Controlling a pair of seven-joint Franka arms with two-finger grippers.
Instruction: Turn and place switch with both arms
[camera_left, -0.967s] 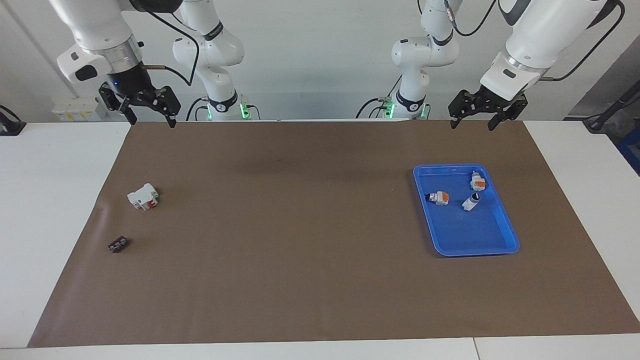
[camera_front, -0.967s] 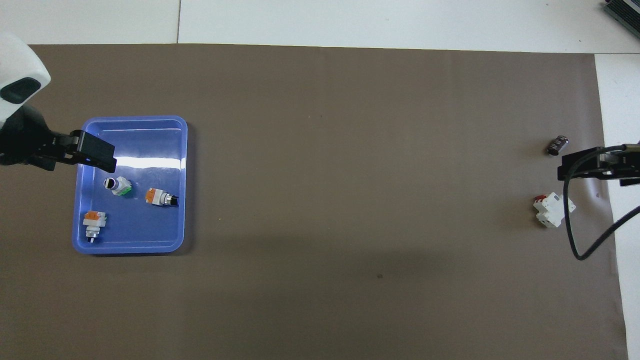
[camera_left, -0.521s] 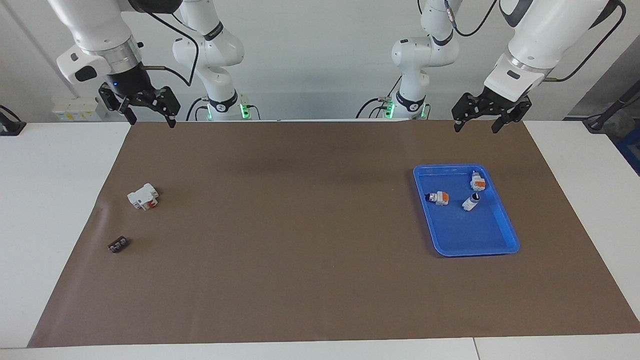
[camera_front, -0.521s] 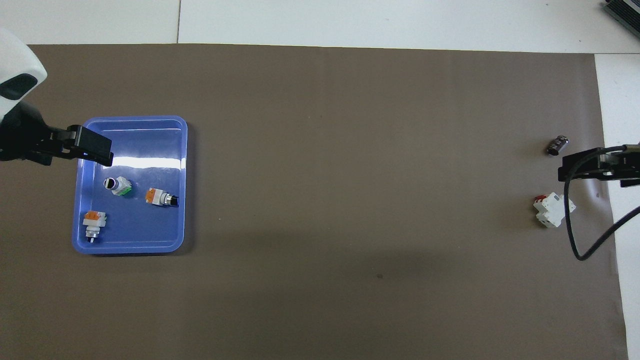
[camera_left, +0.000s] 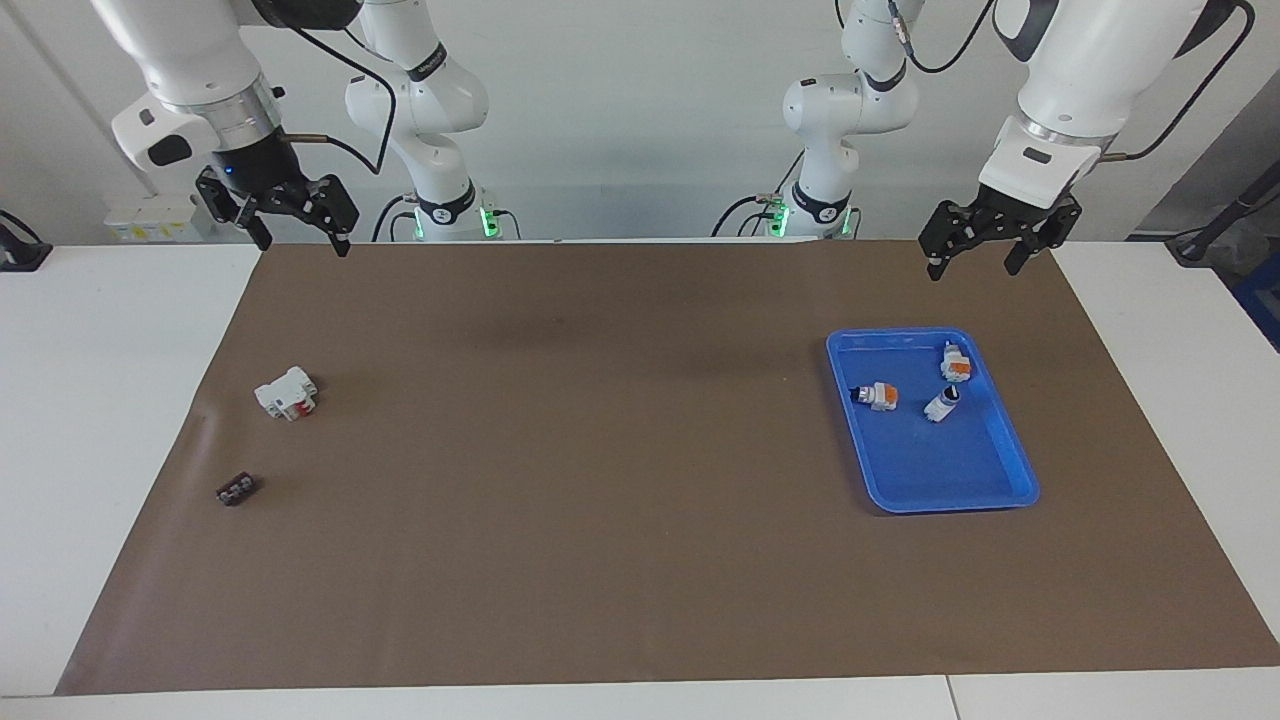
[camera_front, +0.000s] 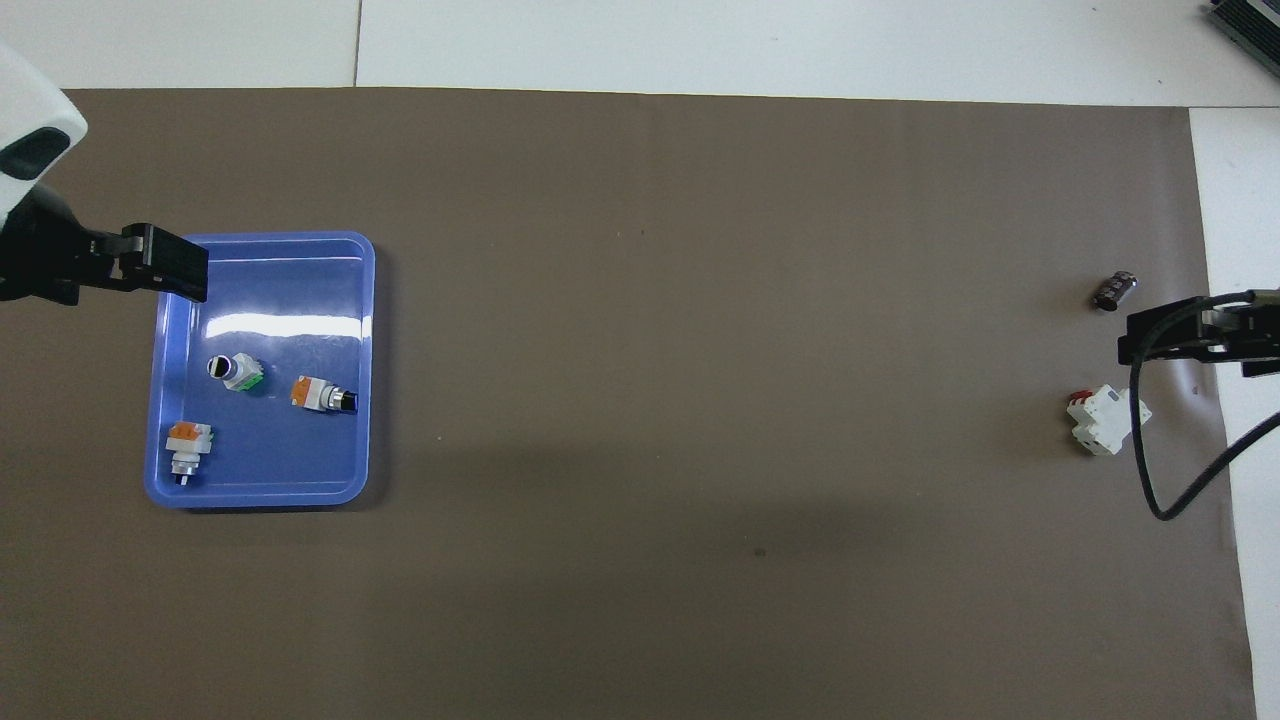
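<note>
The switch (camera_left: 880, 396), white with an orange block and a black knob, lies on its side in the blue tray (camera_left: 1000, 470); it also shows in the overhead view (camera_front: 322, 394). A second orange-and-white switch (camera_front: 187, 448) and a white cylinder with a black tip (camera_front: 235, 371) lie in the same tray (camera_front: 300, 300). My left gripper (camera_left: 973, 268) hangs open and empty high over the mat by the tray's edge; its hand shows in the overhead view (camera_front: 130, 272). My right gripper (camera_left: 300, 242) is open and empty, held high over the mat's other end.
A white block with red parts (camera_left: 287, 393) and a small dark part (camera_left: 236, 489) lie on the brown mat (camera_left: 600, 450) toward the right arm's end. A black cable (camera_front: 1150, 470) loops down from the right arm.
My left gripper has shifted toward the left arm's end of the table, staying open. The right arm has hardly moved. Nothing in the tray moved.
</note>
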